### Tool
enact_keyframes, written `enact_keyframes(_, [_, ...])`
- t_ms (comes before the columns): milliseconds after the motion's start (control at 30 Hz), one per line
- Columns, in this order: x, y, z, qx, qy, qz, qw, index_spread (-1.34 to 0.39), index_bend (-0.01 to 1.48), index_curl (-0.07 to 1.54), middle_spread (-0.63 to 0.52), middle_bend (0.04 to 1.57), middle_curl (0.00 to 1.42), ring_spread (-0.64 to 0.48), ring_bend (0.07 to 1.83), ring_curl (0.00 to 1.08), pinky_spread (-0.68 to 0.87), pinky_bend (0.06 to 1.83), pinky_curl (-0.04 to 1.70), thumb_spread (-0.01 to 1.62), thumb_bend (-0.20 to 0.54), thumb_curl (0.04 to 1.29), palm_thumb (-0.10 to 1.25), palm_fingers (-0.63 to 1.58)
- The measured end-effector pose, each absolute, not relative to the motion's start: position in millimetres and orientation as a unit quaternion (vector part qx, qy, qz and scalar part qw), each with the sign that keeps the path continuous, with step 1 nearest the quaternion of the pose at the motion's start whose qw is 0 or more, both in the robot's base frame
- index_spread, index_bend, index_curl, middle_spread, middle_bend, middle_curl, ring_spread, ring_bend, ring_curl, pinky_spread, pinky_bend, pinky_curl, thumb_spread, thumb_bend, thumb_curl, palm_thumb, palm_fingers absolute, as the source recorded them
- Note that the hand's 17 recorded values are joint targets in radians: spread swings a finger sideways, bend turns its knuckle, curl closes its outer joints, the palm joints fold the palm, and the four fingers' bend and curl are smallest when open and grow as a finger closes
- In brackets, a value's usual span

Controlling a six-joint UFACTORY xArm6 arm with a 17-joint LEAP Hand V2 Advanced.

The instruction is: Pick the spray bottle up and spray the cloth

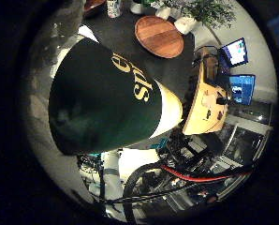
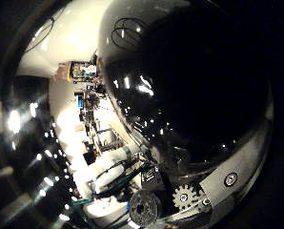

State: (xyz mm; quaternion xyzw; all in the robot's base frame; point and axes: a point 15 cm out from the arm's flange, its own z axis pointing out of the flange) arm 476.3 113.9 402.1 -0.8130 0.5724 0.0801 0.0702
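The table (image 1: 116,33) was a dark surface seen in the little finger side view. On it lay a round wooden tray (image 1: 159,36), with a patterned cup (image 1: 113,7), a wooden bowl (image 1: 93,4) and white pots holding a leafy plant (image 1: 209,10) near the far edge. Beyond the table edge stood a light wooden table with things on it and two lit screens (image 1: 237,52). Looped black and red cables showed lower in the view.

The spray bottle (image 1: 102,101) filled much of that view, close to the palm: a dark green body with gold lettering and a cream band. The cloth could not be found in either view.

The thumb side view showed a large dark glossy curved surface pressed close, apparently the same bottle, and parts of the hand (image 2: 180,198) with a geared piece and a white segment. It also showed a bright room with shelving. Whether the fingers were curled round the bottle could not be told.
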Motion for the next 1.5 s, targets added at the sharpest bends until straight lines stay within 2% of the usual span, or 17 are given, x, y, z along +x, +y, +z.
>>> enact_keyframes(467, [490,143,367,-0.809,0.573,0.092,0.089,-0.22,1.18,0.71,-0.11,1.35,0.63,-0.17,1.47,0.59,-0.26,1.08,1.10,1.24,-0.010,0.59,0.95,1.19])
enact_keyframes(600, [488,156,373,-0.810,0.569,0.098,0.109,-0.22,1.18,0.71,-0.11,1.35,0.63,-0.17,1.47,0.59,-0.26,1.08,1.10,1.24,-0.010,0.59,0.95,1.19])
enact_keyframes(767, [478,190,408,-0.804,0.551,0.131,0.181,-0.22,1.18,0.72,-0.11,1.35,0.63,-0.17,1.47,0.59,-0.26,1.08,1.10,1.24,-0.010,0.59,0.95,1.19])
enact_keyframes(1133, [472,259,496,-0.784,0.505,0.132,0.336,-0.21,1.17,0.72,-0.11,1.36,0.63,-0.17,1.47,0.59,-0.26,1.08,1.10,1.22,-0.010,0.61,0.97,1.19])
enact_keyframes(1267, [474,288,520,-0.761,0.491,0.154,0.395,-0.21,1.17,0.72,-0.11,1.36,0.62,-0.17,1.47,0.59,-0.26,1.08,1.10,1.22,-0.009,0.61,0.97,1.19])
enact_keyframes(1500, [475,321,530,-0.720,0.470,0.185,0.477,-0.21,1.17,0.73,-0.11,1.36,0.62,-0.17,1.47,0.59,-0.25,1.08,1.10,1.22,-0.009,0.62,0.97,1.20])
